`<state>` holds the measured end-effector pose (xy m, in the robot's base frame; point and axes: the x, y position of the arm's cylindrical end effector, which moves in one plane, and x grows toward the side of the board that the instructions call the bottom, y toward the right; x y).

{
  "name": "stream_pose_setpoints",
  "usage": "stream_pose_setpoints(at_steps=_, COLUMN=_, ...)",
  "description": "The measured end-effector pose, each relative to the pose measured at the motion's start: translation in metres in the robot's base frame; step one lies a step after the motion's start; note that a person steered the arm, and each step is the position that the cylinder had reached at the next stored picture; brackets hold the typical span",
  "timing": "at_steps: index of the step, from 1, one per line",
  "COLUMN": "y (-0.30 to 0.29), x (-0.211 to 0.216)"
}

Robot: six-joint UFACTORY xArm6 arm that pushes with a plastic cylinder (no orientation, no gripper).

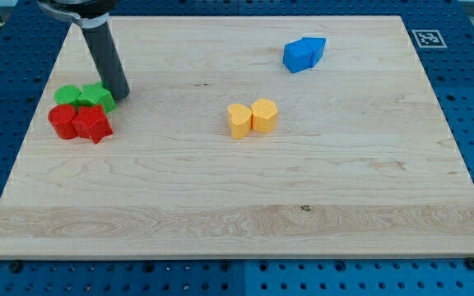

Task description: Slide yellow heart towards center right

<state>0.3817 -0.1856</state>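
Two yellow blocks sit touching near the board's middle. The left one looks like the yellow heart (239, 121); the right one is a yellow hexagon (265, 115). My tip (119, 95) is far off at the view's upper left, right beside a green block (97, 96) and touching or almost touching its right side. The rod (104, 51) rises from there toward the view's top. The tip is well to the left of the yellow heart.
A second green block (67, 94) lies left of the first. Two red blocks (62, 121) (92, 125) sit just below the greens. Two blue blocks (299, 56) (314, 47) touch each other at the view's upper right. The wooden board (245, 214) lies on a blue perforated table.
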Motion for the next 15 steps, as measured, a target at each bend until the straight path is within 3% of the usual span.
stream_pose_setpoints(at_steps=6, y=0.001, x=0.01)
stream_pose_setpoints(at_steps=8, y=0.041, x=0.009)
stream_pose_setpoints(at_steps=15, y=0.058, x=0.051)
